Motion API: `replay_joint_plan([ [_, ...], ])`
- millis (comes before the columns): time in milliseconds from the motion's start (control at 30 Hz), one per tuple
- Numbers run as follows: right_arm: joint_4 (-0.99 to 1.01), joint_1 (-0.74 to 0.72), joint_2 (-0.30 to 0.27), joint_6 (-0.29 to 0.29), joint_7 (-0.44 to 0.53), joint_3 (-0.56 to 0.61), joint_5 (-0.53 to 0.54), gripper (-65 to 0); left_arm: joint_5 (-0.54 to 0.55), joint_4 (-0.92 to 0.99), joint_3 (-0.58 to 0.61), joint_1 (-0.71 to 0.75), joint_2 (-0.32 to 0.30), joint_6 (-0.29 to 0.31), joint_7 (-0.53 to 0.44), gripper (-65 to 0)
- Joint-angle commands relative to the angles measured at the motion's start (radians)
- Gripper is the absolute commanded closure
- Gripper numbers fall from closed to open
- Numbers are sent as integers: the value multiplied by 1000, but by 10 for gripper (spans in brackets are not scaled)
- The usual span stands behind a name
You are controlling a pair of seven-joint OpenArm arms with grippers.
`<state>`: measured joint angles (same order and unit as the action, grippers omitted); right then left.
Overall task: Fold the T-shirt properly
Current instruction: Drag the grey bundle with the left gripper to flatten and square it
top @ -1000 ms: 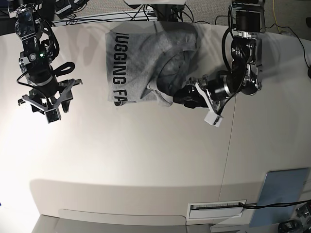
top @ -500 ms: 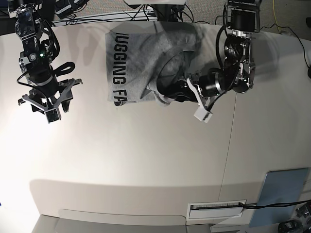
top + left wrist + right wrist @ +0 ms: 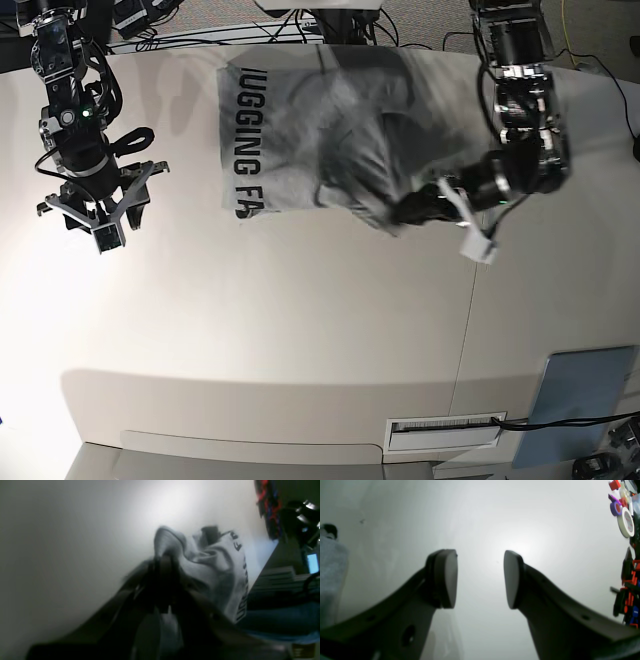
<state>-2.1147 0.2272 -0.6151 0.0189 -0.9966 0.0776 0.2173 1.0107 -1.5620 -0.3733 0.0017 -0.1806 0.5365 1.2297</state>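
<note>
The grey T-shirt point(image 3: 290, 130) lies crumpled at the far middle of the white table point(image 3: 300, 330), with black lettering point(image 3: 240, 140) along its left edge. My left gripper point(image 3: 397, 214) is shut on a fold of the shirt's near right edge and draws it out to the right; the cloth there is blurred. In the left wrist view the left gripper point(image 3: 163, 557) pinches the bunched grey fabric point(image 3: 220, 575). My right gripper point(image 3: 97, 222) is open and empty, well left of the shirt. In the right wrist view the right gripper point(image 3: 480, 577) is open over bare table, with the shirt's edge point(image 3: 330, 575) at far left.
A blue-grey panel point(image 3: 582, 395) and a white label slot point(image 3: 445, 428) lie at the near right. A seam point(image 3: 468, 330) runs down the table. Cables point(image 3: 200, 35) lie beyond the far edge. Tape rolls and coloured parts point(image 3: 625, 522) sit past the table's side.
My left gripper first reached left into the shirt's near edge, then moved right and toward the front with the fabric in it. The right arm has not moved.
</note>
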Motion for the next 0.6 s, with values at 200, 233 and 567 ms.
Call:
replay_joint_plan([
  [200,-14,-11,-16,4,27,-12,-8,-294,-40,-16,-16,37,-60,-3,-32,0],
  [233,-14,-11,-16,4,27,-12,-8,-294,-65,-16,-15,37,-66,-27,-54,0],
  [567,-14,-11,-16,4,26,-12,-9,-294,-373,-16,-15,35,-71,-212,-330,0],
])
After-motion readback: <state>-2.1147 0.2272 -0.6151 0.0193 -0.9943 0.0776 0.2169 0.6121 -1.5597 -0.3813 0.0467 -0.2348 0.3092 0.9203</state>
